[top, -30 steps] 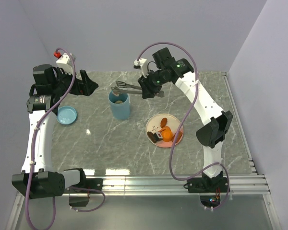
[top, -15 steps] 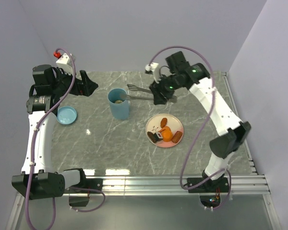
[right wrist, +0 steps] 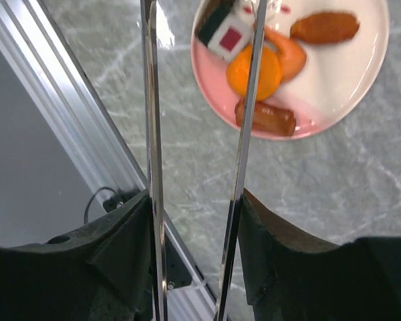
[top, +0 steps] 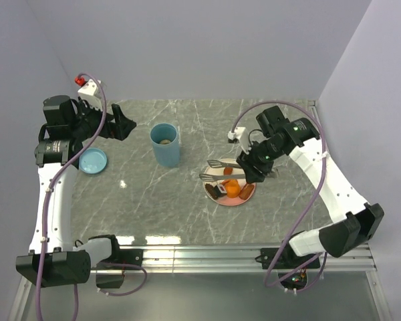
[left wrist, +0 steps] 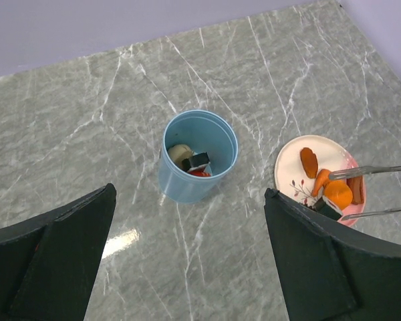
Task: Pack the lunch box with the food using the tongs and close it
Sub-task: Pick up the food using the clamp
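Note:
The light-blue lunch box (top: 166, 144) stands open at mid-table. In the left wrist view the lunch box (left wrist: 199, 157) holds a beige round (left wrist: 180, 154), a dark roll (left wrist: 199, 160) and a red piece (left wrist: 199, 173). Its lid (top: 93, 160) lies to the left. My right gripper (top: 255, 164) (right wrist: 195, 207) is shut on the silver tongs (top: 220, 175) (right wrist: 150, 134). The tongs' arms are spread above the pink plate (top: 248, 196), either side of the orange round (right wrist: 254, 70). A sausage (right wrist: 266, 117) and a sushi roll (right wrist: 224, 33) also lie on the plate. My left gripper (top: 120, 124) (left wrist: 190, 200) is open and holds nothing.
The plate (right wrist: 361, 60) also carries a brown fried piece (right wrist: 324, 27) and an orange curved piece (right wrist: 289, 55). An aluminium rail (top: 240, 253) runs along the table's near edge. Grey walls stand close on the left, back and right.
My right arm has carried the tongs from above the lunch box rightward and toward me, down over the plate. The tongs' arms stand wider apart. The left gripper has barely shifted.

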Controlling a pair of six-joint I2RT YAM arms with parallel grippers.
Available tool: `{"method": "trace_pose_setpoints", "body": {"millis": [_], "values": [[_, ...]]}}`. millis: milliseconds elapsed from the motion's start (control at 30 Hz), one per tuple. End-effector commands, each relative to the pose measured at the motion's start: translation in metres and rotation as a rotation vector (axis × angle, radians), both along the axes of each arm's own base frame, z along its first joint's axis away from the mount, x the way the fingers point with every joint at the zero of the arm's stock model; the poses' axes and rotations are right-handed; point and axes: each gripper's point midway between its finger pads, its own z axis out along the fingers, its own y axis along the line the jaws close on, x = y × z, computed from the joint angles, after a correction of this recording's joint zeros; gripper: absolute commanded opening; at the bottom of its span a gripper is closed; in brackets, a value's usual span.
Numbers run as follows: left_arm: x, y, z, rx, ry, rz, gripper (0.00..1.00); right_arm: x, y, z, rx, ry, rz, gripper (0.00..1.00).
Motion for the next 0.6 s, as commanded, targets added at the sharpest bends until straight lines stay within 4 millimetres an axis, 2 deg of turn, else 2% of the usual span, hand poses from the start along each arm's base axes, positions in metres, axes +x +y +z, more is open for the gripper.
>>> {"method": "trace_pose_setpoints", "body": {"millis": [0,133,300,567], "values": [[-0.01,-0.002,0.009,0.021,-0.048,-0.03,0.99,-0.026,-0.023,-0.002,-0.07,0.01,0.007,0.56],[-0.012,-0.003,0.007,0.021,-0.046,-0.035,0.99,-0.031,-0.039,-0.021,-0.138,0.0,-0.019,0.58],[-0.013,-0.005,0.009,0.017,-0.049,-0.043,0.99,-0.025,-0.051,-0.04,-0.208,-0.029,-0.027,0.6],[-0.012,-0.004,0.01,0.015,-0.047,-0.034,0.99,-0.019,-0.045,-0.052,-0.206,-0.019,0.002,0.61]]}}
